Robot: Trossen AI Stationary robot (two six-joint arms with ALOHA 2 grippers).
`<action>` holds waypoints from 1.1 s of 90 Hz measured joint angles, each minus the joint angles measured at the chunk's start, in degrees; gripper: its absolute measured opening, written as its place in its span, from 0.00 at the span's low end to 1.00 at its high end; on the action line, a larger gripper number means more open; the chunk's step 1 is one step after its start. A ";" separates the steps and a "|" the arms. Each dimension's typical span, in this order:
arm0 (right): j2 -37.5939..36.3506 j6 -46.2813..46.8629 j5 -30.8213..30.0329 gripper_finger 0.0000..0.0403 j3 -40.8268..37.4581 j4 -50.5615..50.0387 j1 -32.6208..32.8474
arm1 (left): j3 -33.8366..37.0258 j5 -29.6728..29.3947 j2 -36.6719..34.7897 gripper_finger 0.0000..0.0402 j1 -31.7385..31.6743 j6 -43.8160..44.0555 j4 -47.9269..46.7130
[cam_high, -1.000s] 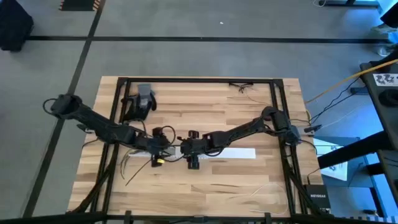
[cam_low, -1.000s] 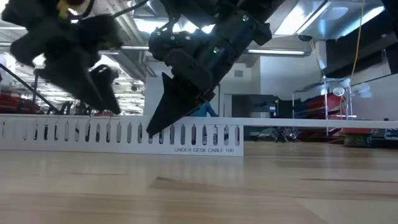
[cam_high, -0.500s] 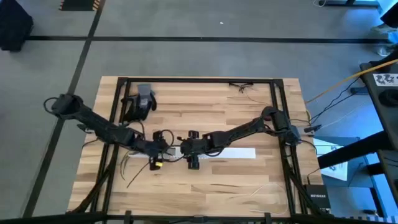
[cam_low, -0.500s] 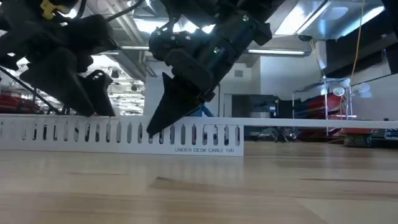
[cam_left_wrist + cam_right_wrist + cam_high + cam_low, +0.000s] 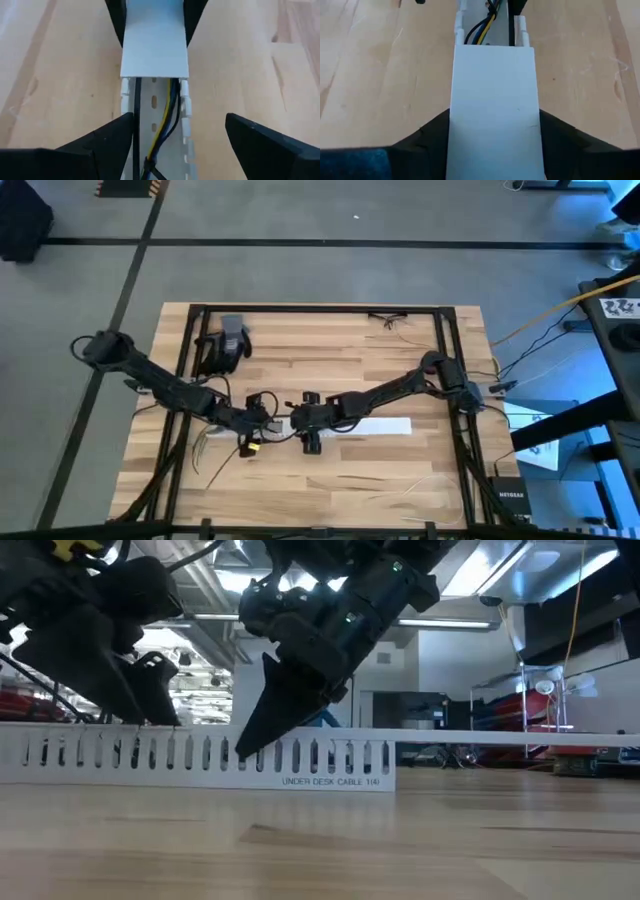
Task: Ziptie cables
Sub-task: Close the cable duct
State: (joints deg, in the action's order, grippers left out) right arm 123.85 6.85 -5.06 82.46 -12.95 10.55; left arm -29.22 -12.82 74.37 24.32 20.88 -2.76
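Clearly we have our right gripper (image 5: 492, 150) clamped across the white cover (image 5: 493, 100), our left gripper (image 5: 177, 145) open astride the channel (image 5: 155, 100) at its nine o'clock. Cables (image 5: 167, 122) lie inside; sliding the cover could probably pinch them.

Hidden for most of their length under the flat white cover (image 5: 155, 45) of the slotted white duct (image 5: 200, 755), the cables (image 5: 167, 117), showing only as a short run of black, yellow and blue wires in the open stretch and cut off there by the left wrist picture's edge. Cut off too by the right wrist picture's edge, the near end of that cover, with the right gripper (image 5: 492, 132) visible only as two dark fingers flanking it, contact not clear. Too small in the high view to tell apart, the wires near the left gripper (image 5: 250, 435).
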 joint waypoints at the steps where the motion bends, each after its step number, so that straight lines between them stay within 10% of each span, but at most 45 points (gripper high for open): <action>1: 0.00 0.00 0.01 0.57 0.00 0.00 0.00 | -0.01 0.01 0.00 0.76 0.01 0.02 -0.04; 68: 0.00 0.44 -0.52 0.57 0.00 0.08 -0.09 | -0.90 0.17 -0.69 0.76 -0.22 0.81 0.14; 99: 0.00 0.37 -0.50 0.57 0.00 0.13 -0.09 | -3.05 -7.16 -3.98 0.76 0.09 1.75 -13.86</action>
State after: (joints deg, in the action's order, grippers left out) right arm 123.85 7.22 -5.56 82.46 -12.82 10.46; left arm -32.27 -19.97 70.39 24.41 22.63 -16.62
